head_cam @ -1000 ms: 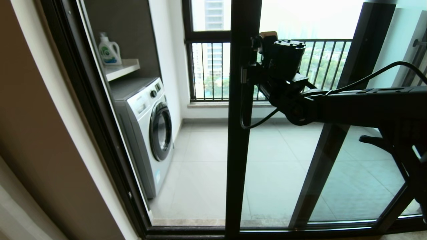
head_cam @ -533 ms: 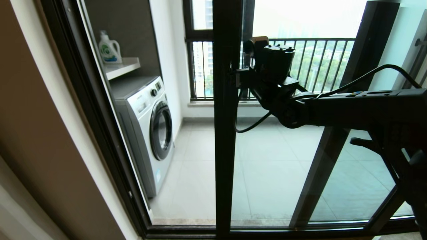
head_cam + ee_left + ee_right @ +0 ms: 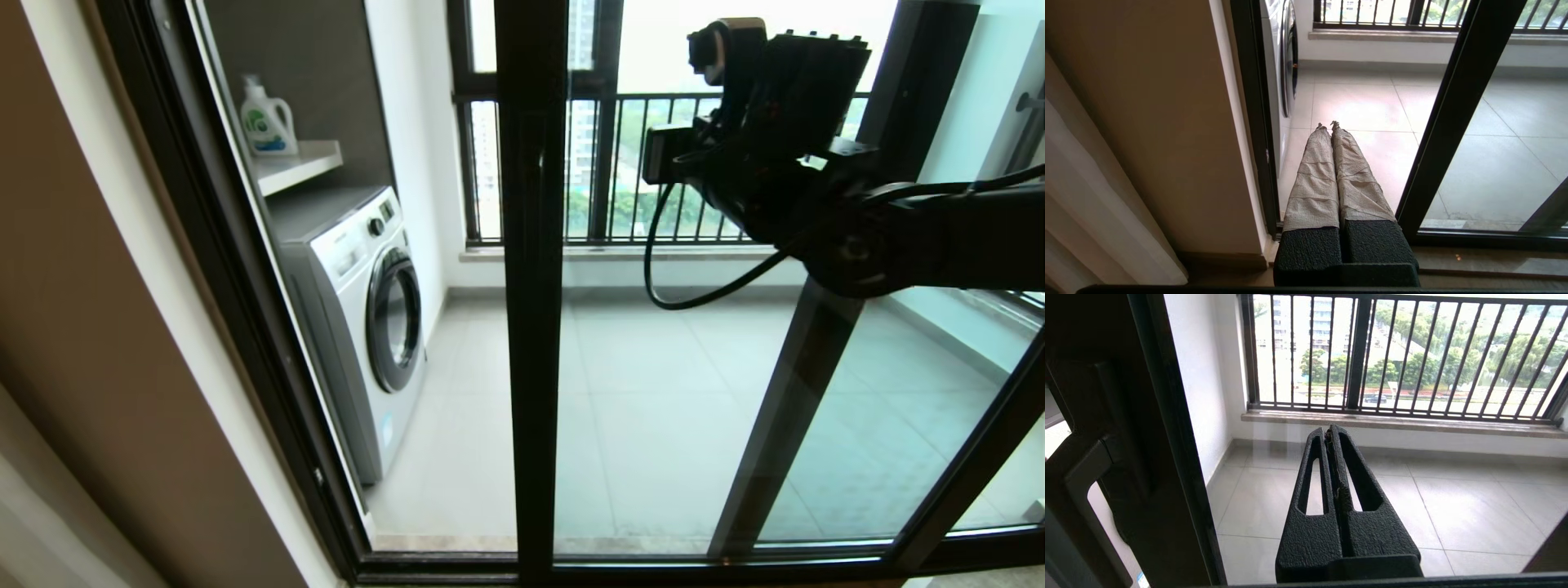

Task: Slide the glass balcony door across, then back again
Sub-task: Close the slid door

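The glass balcony door (image 3: 531,327) stands partly open, its black upright near the middle of the head view, with a gap between it and the left jamb (image 3: 245,310). My right gripper (image 3: 1329,430) is shut on nothing. It hangs in front of the door's glass, to the right of the upright and clear of it. The bar handle (image 3: 1084,477) shows at the edge of the right wrist view. My left gripper (image 3: 1327,124) is shut, with taped fingers (image 3: 1314,175). It is parked low by the door track, between the jamb and the door's upright (image 3: 1453,122).
On the balcony, a washing machine (image 3: 359,318) stands left under a shelf with a detergent bottle (image 3: 265,122). A second black-framed panel's upright (image 3: 792,408) slants behind the door. The railed window (image 3: 645,163) is at the back. A beige wall (image 3: 98,327) and curtain (image 3: 1094,204) are on the left.
The door's upright has slid left, narrowing the opening. My right gripper has come off the upright and moved up and to the right, away from it.
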You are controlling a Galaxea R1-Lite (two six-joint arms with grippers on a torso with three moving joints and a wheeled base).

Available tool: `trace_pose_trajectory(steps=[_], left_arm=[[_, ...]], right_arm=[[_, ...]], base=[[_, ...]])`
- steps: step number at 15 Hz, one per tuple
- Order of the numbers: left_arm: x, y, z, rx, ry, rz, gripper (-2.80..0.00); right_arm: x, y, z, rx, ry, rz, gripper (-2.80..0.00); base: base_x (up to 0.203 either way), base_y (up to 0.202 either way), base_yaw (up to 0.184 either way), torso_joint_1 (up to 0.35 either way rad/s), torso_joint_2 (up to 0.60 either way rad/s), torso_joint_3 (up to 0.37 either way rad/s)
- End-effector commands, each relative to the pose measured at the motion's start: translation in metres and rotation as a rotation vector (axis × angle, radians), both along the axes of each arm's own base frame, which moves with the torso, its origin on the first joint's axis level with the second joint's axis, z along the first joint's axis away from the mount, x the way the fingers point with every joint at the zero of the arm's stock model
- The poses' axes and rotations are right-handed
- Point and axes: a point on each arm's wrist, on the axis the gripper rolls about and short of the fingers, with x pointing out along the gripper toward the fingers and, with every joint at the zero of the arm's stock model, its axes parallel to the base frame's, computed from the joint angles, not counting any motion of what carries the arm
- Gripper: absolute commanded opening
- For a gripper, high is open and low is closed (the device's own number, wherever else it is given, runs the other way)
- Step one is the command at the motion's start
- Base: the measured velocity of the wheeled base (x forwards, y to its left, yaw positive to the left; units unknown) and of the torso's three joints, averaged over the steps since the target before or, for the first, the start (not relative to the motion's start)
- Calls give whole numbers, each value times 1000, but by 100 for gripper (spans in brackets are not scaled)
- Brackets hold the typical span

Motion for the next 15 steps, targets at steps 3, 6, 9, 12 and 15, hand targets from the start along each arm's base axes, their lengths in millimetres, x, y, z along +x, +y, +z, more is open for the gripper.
trace_pose_trajectory(steps=[3, 6, 9, 12, 15], left_arm=[[0, 0, 0, -1, -1, 0, -280], [0, 0, 0, -1, -1, 1, -280], [0, 0, 0, -1, -1, 0, -280], [0, 0, 0, -1, -1, 0, -280], [0, 0, 0, -1, -1, 0, -280]], right_arm=[[-126, -70, 46, 40, -86, -24, -280], [-209, -124, 41, 15, -106, -105, -280], [-284, -162, 25, -8, -92, -192, -280], [-339, -181, -4, -35, -61, -323, -280], [-385, -186, -57, -76, -78, -430, -280]], base=[[0, 0, 0, 0, 0, 0], [0, 0, 0, 0, 0, 0], [0, 0, 0, 0, 0, 0], [0, 0, 0, 0, 0, 0], [0, 0, 0, 0, 0, 0]])
